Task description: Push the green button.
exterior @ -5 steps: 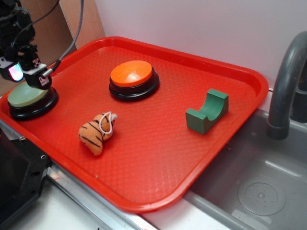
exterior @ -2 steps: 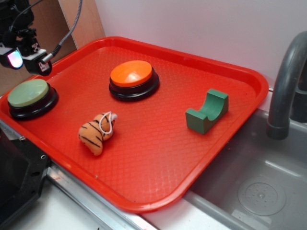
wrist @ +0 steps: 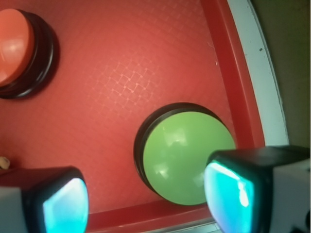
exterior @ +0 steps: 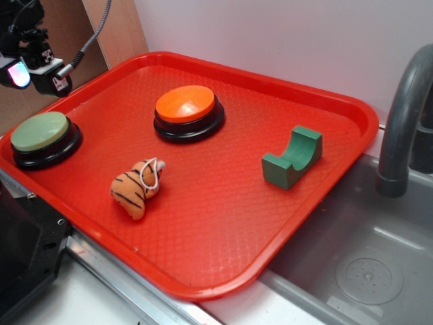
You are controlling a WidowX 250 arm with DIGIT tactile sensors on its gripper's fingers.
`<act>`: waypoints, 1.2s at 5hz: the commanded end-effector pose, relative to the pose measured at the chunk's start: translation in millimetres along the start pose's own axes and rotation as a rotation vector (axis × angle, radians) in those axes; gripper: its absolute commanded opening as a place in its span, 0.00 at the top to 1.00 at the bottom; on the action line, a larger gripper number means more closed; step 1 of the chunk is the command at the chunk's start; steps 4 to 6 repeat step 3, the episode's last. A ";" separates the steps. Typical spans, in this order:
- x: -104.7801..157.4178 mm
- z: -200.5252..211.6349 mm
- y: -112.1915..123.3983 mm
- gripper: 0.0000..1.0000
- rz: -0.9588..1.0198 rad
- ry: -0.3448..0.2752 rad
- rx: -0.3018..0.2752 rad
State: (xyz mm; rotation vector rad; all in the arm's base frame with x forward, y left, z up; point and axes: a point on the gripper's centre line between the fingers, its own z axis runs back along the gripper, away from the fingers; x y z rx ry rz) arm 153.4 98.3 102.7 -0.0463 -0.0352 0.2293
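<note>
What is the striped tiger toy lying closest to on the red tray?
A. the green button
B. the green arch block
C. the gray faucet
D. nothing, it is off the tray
A, judging by the exterior view: the tiger toy lies on the red tray nearer the green button at the tray's left corner than the arch block or the faucet.
</note>
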 end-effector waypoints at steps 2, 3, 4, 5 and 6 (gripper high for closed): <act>9.5 27.1 -2.4 0.00 -0.017 -0.068 0.036; 9.5 33.2 -3.2 0.00 -0.011 -0.078 0.046; 9.5 33.2 -3.2 0.00 -0.011 -0.078 0.046; 9.5 33.2 -3.2 0.00 -0.011 -0.078 0.046; 9.5 33.2 -3.2 0.00 -0.011 -0.078 0.046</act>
